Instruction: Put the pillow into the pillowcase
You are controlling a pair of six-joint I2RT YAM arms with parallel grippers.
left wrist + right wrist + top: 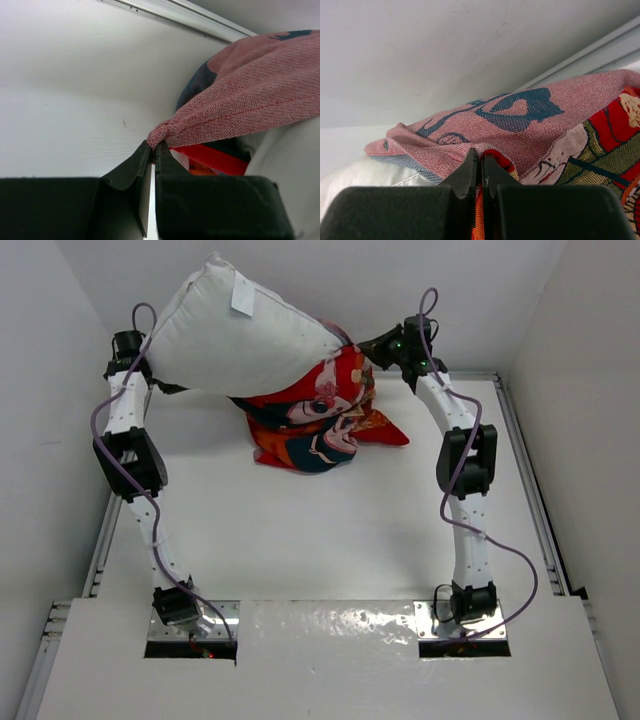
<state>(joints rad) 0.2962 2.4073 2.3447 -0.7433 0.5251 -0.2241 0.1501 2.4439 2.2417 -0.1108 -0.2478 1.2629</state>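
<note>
The white pillow (240,335) hangs lifted and tilted at the back of the table, tag on top. Its lower right end sits inside the red pillowcase (320,420), whose loose end droops onto the table. My left gripper (155,146) is shut on a bunched edge of the pillowcase (250,100), pale pink inside out, with the pillow (290,155) beside it; in the top view it is hidden under the pillow. My right gripper (481,157) is shut on the opposite pillowcase (520,115) edge, above the pillow (365,175), and shows at the pillow's right corner (368,343).
White table (300,530) with metal rails along its sides (525,470) and back (190,17). White walls close in left, right and behind. Both arms arch up from their bases at the near edge.
</note>
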